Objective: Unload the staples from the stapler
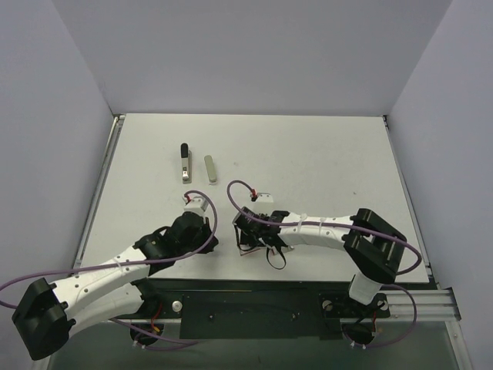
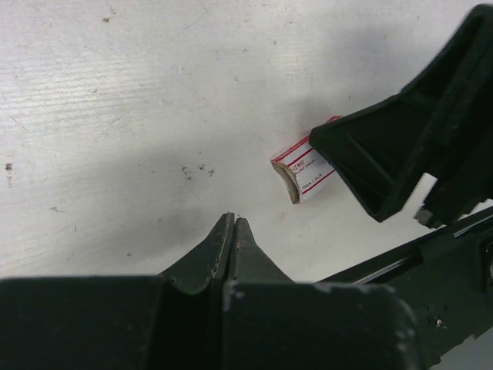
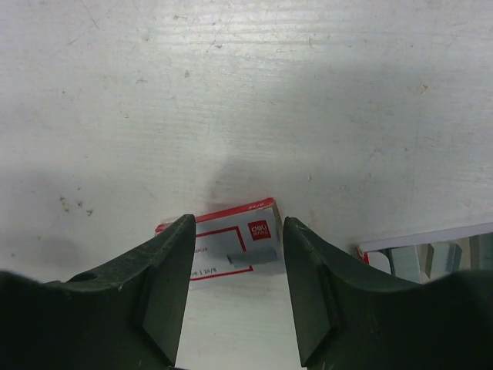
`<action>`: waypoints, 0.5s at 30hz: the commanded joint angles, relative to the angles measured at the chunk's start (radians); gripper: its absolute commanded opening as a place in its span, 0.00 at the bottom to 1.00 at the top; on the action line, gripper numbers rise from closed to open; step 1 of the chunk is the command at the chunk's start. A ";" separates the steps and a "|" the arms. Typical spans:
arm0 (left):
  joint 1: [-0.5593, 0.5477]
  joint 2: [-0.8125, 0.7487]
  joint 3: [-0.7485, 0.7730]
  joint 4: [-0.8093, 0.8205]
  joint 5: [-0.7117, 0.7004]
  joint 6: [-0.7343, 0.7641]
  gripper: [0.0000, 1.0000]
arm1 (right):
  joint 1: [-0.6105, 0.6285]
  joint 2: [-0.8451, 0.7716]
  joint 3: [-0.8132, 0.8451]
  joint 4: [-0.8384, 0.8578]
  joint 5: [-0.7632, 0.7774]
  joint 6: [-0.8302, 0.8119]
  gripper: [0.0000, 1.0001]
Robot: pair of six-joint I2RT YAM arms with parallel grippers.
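Reading the overhead view, I place the stapler [image 1: 186,163] on the table [image 1: 308,154] at 12 o'clock from the left fingers [image 2: 217,247], which are pressed together on nothing. Its long axis runs 12 to 6, black end at 12, and a grey-green object lies just beside it at its 3 o'clock, parallel and apart. The right fingers [image 3: 166,277] are spread over a red-and-white box [image 3: 246,231] without pinching it, so I judge the left arm nearer for a straight reach toward 12.
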 commanded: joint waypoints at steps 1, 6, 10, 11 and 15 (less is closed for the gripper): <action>-0.003 -0.012 -0.007 -0.006 -0.017 -0.014 0.00 | 0.000 -0.141 0.010 -0.073 0.063 -0.001 0.45; -0.003 0.016 -0.022 0.022 0.000 -0.022 0.00 | -0.027 -0.242 0.007 -0.154 0.083 -0.102 0.47; -0.005 0.046 -0.031 0.050 0.000 -0.022 0.00 | -0.104 -0.356 -0.079 -0.180 0.062 -0.170 0.47; -0.003 0.060 -0.034 0.056 0.003 -0.022 0.00 | -0.145 -0.394 -0.122 -0.180 0.054 -0.180 0.47; -0.003 0.106 -0.031 0.094 0.014 -0.019 0.00 | -0.251 -0.512 -0.220 -0.184 -0.001 -0.266 0.46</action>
